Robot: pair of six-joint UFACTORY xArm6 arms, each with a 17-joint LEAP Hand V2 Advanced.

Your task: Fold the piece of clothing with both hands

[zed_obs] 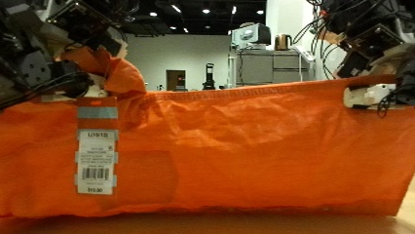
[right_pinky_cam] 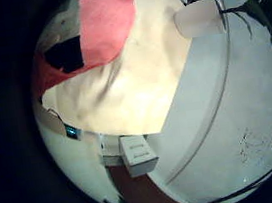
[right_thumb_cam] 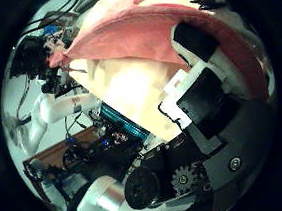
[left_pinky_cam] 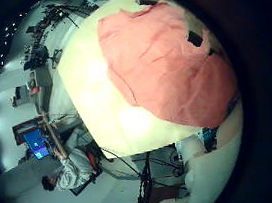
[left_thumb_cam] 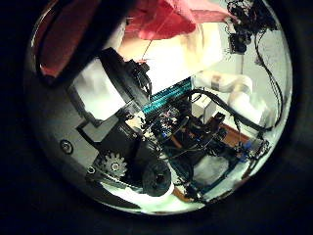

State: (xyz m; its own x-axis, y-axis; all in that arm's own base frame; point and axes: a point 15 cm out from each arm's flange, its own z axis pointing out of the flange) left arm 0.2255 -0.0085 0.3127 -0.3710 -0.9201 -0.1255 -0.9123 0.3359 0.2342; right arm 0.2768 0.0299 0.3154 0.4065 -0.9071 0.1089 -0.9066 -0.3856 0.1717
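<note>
A white label (zed_obs: 97,146) is on its front. My left hand (zed_obs: 58,58) is curled on one upper corner, where the cloth bunches (zed_obs: 114,70). My right hand (zed_obs: 370,68) pinches the other upper corner (zed_obs: 348,95). The cloth also shows in the left little finger side palm view (left_pinky_cam: 166,57), in the left thumb side palm view (left_thumb_cam: 161,18) beside that hand's fingers (left_thumb_cam: 108,78), in the right little finger side palm view (right_pinky_cam: 101,25), and in the right thumb side palm view (right_thumb_cam: 137,40).
The table (zed_obs: 195,226) shows as a strip under the cloth's lower edge; its cream top shows in the left little finger side palm view (left_pinky_cam: 94,87) and the right little finger side palm view (right_pinky_cam: 162,68). Grey cabinets (zed_obs: 266,66) stand far behind.
</note>
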